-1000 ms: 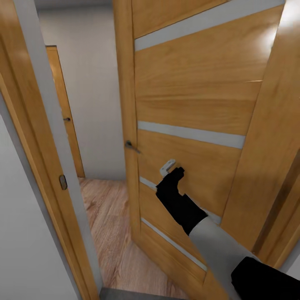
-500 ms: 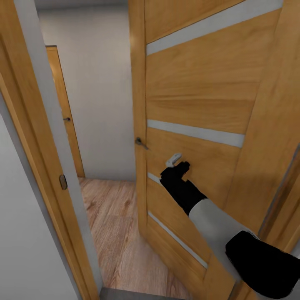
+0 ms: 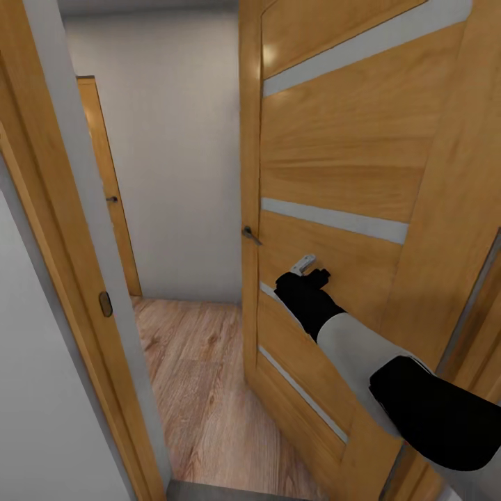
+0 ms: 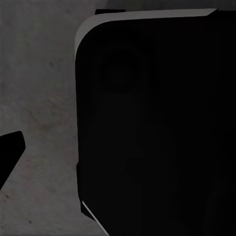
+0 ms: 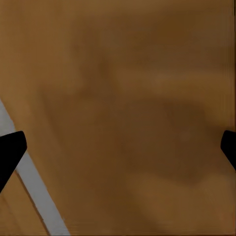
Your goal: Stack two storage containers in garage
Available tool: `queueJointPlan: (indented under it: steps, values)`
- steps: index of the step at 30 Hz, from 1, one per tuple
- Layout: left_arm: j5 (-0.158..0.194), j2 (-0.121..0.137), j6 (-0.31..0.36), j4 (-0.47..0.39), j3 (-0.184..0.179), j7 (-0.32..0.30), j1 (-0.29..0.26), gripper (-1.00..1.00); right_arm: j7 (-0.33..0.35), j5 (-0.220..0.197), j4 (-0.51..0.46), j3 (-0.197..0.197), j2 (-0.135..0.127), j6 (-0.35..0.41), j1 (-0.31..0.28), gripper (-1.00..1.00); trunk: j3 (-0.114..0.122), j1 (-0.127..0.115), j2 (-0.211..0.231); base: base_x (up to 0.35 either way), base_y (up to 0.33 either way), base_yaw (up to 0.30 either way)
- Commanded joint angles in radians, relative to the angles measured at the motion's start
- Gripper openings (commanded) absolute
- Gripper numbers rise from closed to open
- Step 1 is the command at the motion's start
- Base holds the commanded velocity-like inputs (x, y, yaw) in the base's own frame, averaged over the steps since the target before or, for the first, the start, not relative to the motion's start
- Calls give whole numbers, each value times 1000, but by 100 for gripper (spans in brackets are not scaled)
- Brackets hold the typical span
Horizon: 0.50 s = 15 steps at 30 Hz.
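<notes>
right arm outstretched, right tool (image 3: 311, 268) fingers spread

Quick count: two wooden doors, the near one (image 3: 334, 167) with four pale stripes, plus a far one (image 3: 108, 195). One lever handle (image 3: 250, 234) each. One robot arm (image 3: 362, 355) out front.

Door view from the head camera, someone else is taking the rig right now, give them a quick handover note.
Right gripper: open, empty, pressed against the wooden door, which stands partly open onto a hallway with a wood plank floor.
Left gripper: tips hardly visible, state unclear; its camera faces grey concrete floor.
Containers: not in sight.
Done: nothing visible.
Left: pass the doorway, fetch both containers, stack them in the garage.
</notes>
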Motion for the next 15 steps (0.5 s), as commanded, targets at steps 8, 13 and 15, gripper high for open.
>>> queueJointPlan:
  steps: [8,13,15]
  values:
    - [3,0,-2,-1,-1,-1,0,100,-119,-101,53,2,0,12,-29,100,-1,0,0,0,0,0]
    - [3,0,-1,-1,0,-1,0,100,-124,-125,77,2,0,5,-40,100,-1,0,0,0,0,0]
    - [3,0,-2,-1,-1,-1,0,100,-124,-128,94,2,0,4,-53,100,-1,0,0,0,0,0]
